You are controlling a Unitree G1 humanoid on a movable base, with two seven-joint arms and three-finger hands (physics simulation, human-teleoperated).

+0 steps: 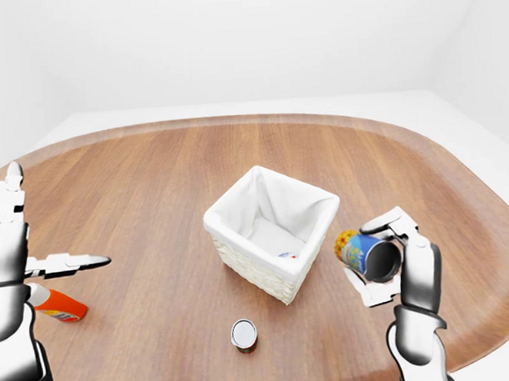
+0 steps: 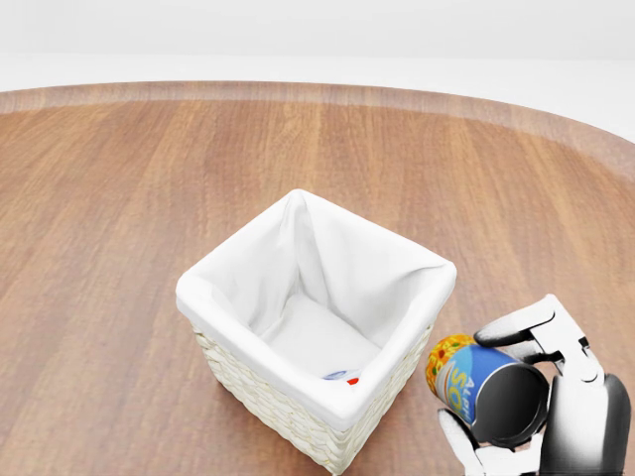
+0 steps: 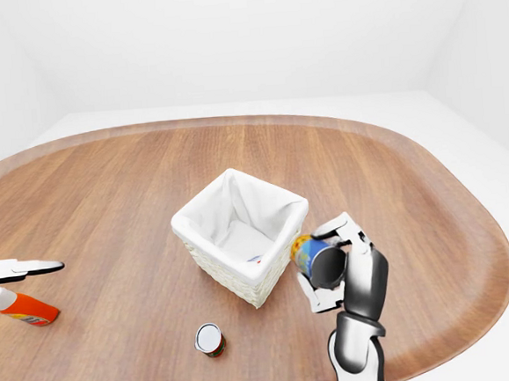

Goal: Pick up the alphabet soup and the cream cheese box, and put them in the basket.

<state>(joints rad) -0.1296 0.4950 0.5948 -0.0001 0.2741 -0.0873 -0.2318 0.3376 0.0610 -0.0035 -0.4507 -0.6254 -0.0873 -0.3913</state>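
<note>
The white-lined wicker basket (image 2: 233, 288) stands mid-table. Just right of its near corner, my right hand (image 2: 483, 385) is shut on the alphabet soup can (image 2: 474, 377), which lies on its side in my fingers, above the table. Its blue and yellow label faces the basket and its dark end faces me. A small white item with red and blue marks (image 2: 343, 378) shows at the basket's bottom; I cannot tell what it is. My left hand (image 1: 60, 212) is raised at the far left of the left-eye view, fingers spread open and holding nothing.
An orange bottle with a white cap (image 1: 57, 305) lies on the table under my left hand. A small upright can with a silver lid (image 1: 244, 334) stands below the basket. The wooden table's rounded edge (image 1: 501, 303) runs close behind my right arm.
</note>
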